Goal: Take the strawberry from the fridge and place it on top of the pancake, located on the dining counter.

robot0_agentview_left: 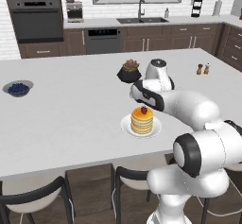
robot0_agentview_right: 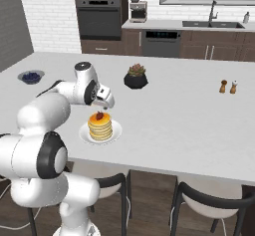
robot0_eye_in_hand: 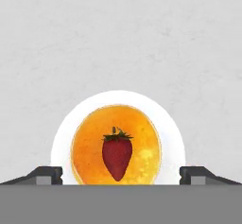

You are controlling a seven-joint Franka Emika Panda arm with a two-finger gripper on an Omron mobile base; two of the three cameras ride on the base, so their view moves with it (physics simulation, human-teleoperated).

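Gripper [robot0_eye_in_hand: 121, 175] hangs spread wide, holding nothing, above the strawberry [robot0_eye_in_hand: 116, 156], which lies centred on the pancake [robot0_eye_in_hand: 90, 147] so it won't roll.

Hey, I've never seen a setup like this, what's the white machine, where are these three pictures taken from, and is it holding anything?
It is a white robot arm with a two-finger gripper, rendered in a simulated kitchen. Two pictures come from cameras behind the arm, left and right; the third looks down from its hand. On the white-topped island counter stands a round white plate with a stack of golden-brown pancakes, and a small red strawberry lies on top. The gripper is open above it and holds nothing. Also there: a bowl of dark blue berries, a succulent plant in a dark pot and two small shakers.
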